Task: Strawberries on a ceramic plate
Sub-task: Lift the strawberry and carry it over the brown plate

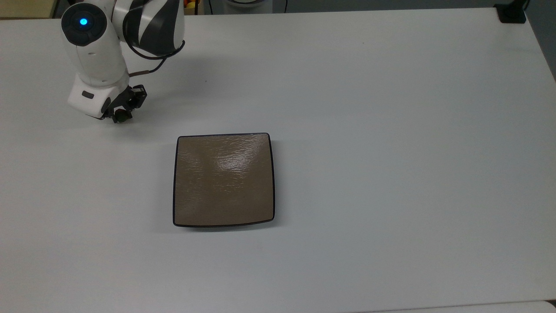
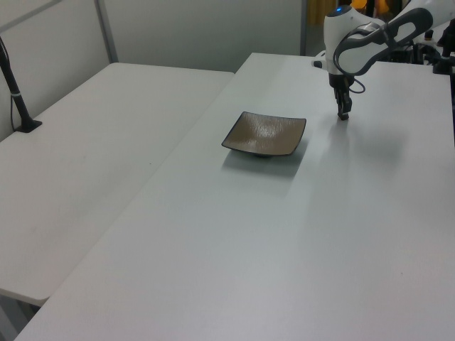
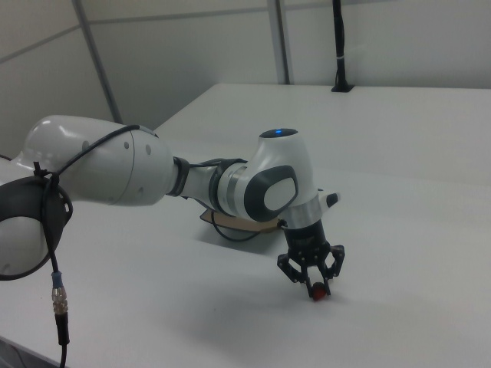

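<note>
- The gripper (image 1: 120,114) stood at about 10 o'clock from the ceramic plate (image 1: 223,180) in the top view, pointing down at the table (image 1: 391,130); in the right view the gripper (image 3: 316,290) hung from the white wrist with its tips at the table surface.
- The fingers (image 3: 325,282) were drawn in closely around the strawberry (image 3: 317,293); the red fruit sat between the tips, at their lowest point, and appeared pinched there; in the top view the strawberry (image 1: 122,116) showed mostly as a dark cap directly under the gripper body.
- Whether the strawberry rested on the table or was just clear of it could not be told.
- The ceramic plate lay flat on the table, well apart from the gripper, at about 4 o'clock from it in the top view; its glossy tan surface carried nothing.
- In the left view the gripper (image 2: 344,114) stood at about 2 o'clock from the ceramic plate (image 2: 265,134); the strawberry was too small to make out there.
- The arm (image 3: 153,176) reached in from the right view's left; its wrist light glowed blue.
</note>
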Action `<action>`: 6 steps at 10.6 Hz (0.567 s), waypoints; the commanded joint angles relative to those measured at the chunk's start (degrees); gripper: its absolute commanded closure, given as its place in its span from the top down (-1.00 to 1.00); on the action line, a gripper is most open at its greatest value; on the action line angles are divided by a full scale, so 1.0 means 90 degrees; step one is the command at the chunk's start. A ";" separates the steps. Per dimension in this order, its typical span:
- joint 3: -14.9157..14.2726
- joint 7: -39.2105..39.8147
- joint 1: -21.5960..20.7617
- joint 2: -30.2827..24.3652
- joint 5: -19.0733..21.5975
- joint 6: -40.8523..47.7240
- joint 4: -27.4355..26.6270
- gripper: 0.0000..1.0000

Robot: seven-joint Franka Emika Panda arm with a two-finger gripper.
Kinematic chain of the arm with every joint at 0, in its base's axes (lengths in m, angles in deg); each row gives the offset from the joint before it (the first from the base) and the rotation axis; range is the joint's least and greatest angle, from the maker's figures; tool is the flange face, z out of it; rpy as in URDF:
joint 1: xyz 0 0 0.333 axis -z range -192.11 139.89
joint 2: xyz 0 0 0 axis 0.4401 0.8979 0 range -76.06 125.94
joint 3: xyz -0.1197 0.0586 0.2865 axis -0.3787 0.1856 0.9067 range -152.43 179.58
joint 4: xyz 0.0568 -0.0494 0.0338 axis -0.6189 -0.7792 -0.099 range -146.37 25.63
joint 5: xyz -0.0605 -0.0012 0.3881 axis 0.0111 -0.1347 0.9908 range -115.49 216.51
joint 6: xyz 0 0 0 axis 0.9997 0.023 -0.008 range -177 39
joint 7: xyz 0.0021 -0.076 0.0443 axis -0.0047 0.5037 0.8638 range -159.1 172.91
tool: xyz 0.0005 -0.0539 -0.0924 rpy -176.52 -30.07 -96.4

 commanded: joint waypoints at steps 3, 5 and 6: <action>-0.0027 -0.0023 -0.0020 -0.0603 -0.0003 0.0287 0.0082 -0.54; -0.0017 -0.0052 -0.0050 -0.0701 0.0036 0.1038 0.0589 -0.52; -0.0017 -0.0052 -0.0069 -0.0808 0.0191 0.1254 0.0765 -0.52</action>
